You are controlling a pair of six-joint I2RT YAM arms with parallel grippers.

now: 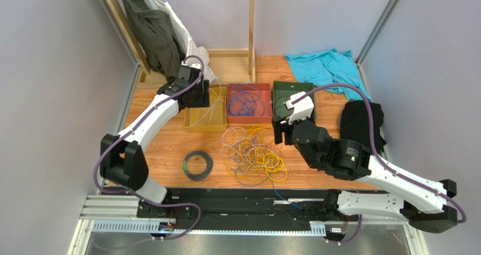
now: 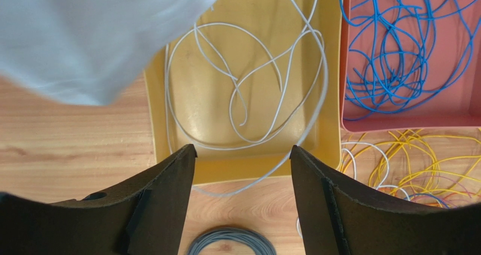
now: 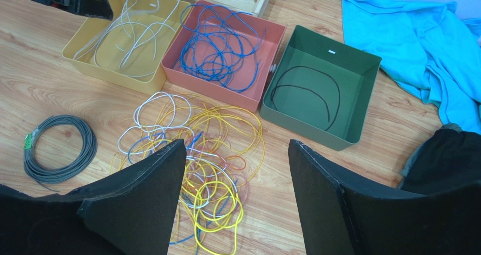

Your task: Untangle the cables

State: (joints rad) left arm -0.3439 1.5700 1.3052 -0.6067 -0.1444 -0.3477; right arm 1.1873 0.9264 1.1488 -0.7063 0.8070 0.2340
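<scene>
The left gripper hangs over the trays with its fingers spread wide and nothing between them. Beyond its left finger a white cloth covers the far corner of the yellow tray. The tray itself lies straight ahead between the two fingers, and a white cable loops loosely inside it. One strand is falling through the air into the tray, just ahead of the fingertips. Beyond the right finger sits the red tray, touching the yellow one and full of blue cables. Below the fingertips the rim of a grey cable coil shows, blurred.

The right gripper also has its fingers well apart and empty. Far off its left finger the grey coil lies flat on the table, a green tag on its edge. The tangle of yellow, white and blue cables lies on the table right ahead, between the fingers and partly hidden behind the left one. Past the tangle the three trays stand in a row, with the green tray beyond the right finger holding a black cable. Farther right a teal cloth lies crumpled, and a black cloth sits just beside the right finger
</scene>
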